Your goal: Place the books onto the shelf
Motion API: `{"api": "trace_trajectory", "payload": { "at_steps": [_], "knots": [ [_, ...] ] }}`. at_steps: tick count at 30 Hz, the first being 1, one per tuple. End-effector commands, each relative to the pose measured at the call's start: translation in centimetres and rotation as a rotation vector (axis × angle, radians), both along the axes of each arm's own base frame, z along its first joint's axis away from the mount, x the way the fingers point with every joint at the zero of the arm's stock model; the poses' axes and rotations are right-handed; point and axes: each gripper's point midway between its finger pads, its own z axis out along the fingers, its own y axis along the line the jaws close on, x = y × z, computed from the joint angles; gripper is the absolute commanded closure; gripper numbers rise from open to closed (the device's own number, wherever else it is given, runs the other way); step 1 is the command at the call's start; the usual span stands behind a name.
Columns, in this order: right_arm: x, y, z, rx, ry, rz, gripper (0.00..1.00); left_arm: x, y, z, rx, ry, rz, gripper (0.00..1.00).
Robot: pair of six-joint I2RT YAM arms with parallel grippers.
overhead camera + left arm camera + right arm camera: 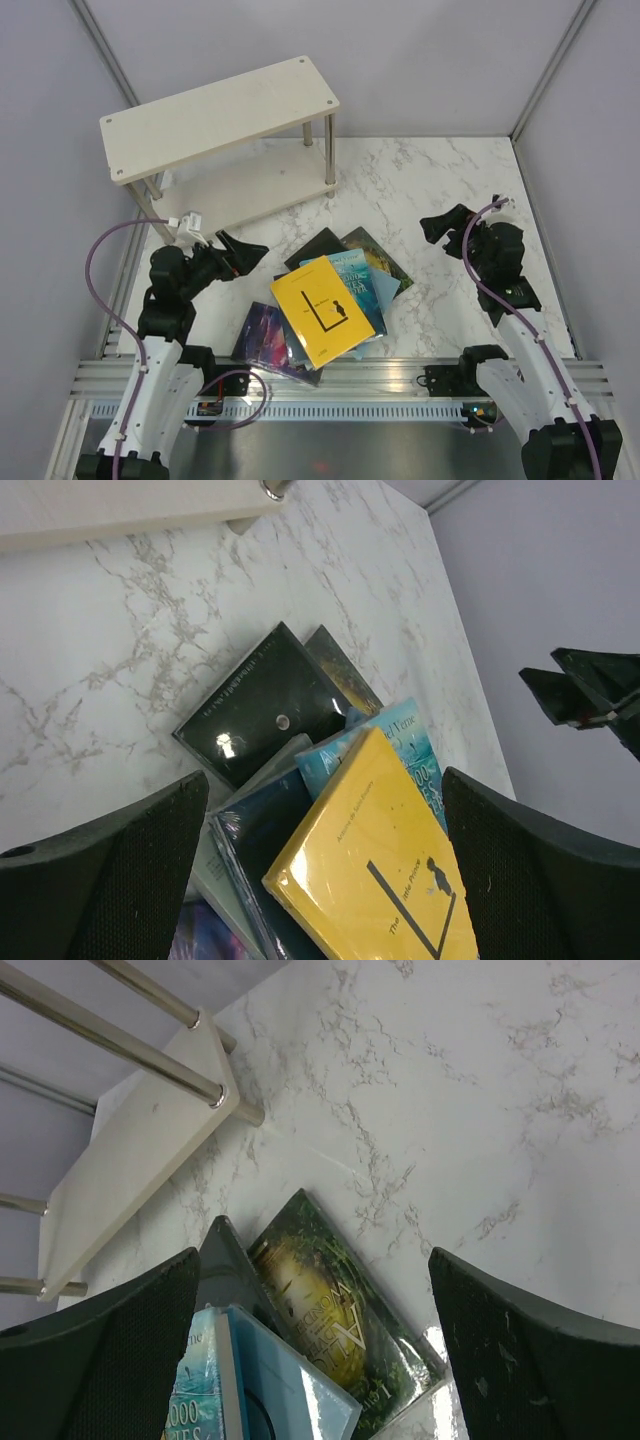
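The left end effector [238, 252] and right end effector [447, 228] both hang wide open, holding nothing. The books [325, 305] lie heaped between them, and the shelf [222, 112] stands beyond the left one. A likely risk is that nudging the top yellow book [380, 870] slides the glossy, overlapping covers across the surface [450, 180].

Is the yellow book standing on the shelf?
No, the yellow book lies on top of the other books on the table, apart from the shelf.
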Motion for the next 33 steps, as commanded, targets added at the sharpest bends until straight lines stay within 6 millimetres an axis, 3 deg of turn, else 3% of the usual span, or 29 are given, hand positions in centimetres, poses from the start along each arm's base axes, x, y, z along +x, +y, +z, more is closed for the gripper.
{"api": "trace_trajectory", "payload": {
  "at_steps": [1,2,3,4,7,11,15,19,20,22,23,24,28,33],
  "knots": [
    [-0.1,0.3,1.2,-0.017,-0.031,0.018,0.02,-1.6,-1.3,0.7,-0.063,0.018,-0.083,0.0],
    [-0.2,0.1,1.5,-0.022,-0.048,0.002,0.02,-2.1,-0.7,-1.2,-0.123,0.182,0.008,0.0],
    [-0.2,0.0,1.7,-0.025,-0.057,0.0,0.02,-1.0,1.9,-2.6,-0.125,0.278,0.22,0.0],
    [-0.3,-0.1,1.9,-0.026,-0.066,-0.004,0.02,-1.5,2.7,-4.6,-0.151,0.402,0.312,0.0],
    [-0.5,-0.2,2.7,-0.046,-0.083,0.002,0.02,-0.9,0.8,-5.6,-0.21,0.424,0.203,0.0],
    [-0.9,-0.3,3.2,-0.06,-0.106,0.0,0.02,-1.0,0.7,-8.1,-0.127,0.558,0.174,0.0],
    [-0.6,0.4,2.4,-0.05,-0.078,0.041,0.02,-1.1,1.4,-7.2,-0.094,0.521,0.216,0.0],
    [-0.4,2.2,1.6,-0.028,-0.039,0.135,0.02,-2.7,1.4,-6.8,0.017,0.528,0.276,0.0],
    [-0.5,3.1,1.2,-0.02,-0.027,0.18,0.02,-3.6,-0.1,-6.7,0.045,0.541,0.23,0.0],
    [-0.9,5.4,1.5,-0.027,-0.043,0.265,0.02,-4.1,-0.4,-6.4,0.087,0.551,0.273,0.0],
    [-0.8,5.8,1.3,-0.047,-0.037,0.264,0.02,-4.8,-1.6,-6.4,0.117,0.539,0.237,0.0],
    [-1.6,8.0,1.4,-0.065,-0.039,0.326,0.02,-5.2,-2.3,-6.4,0.118,0.541,0.222,0.0],
    [-3.4,11.3,1.3,-0.125,-0.017,0.411,0.02,-7.1,-5.4,-7.4,0.154,0.569,0.152,0.0],
    [-5.1,13.2,-0.2,-0.069,0.028,0.461,0.02,-9.3,-8.9,-8.5,0.212,0.597,0.101,0.0]
  ]
}}
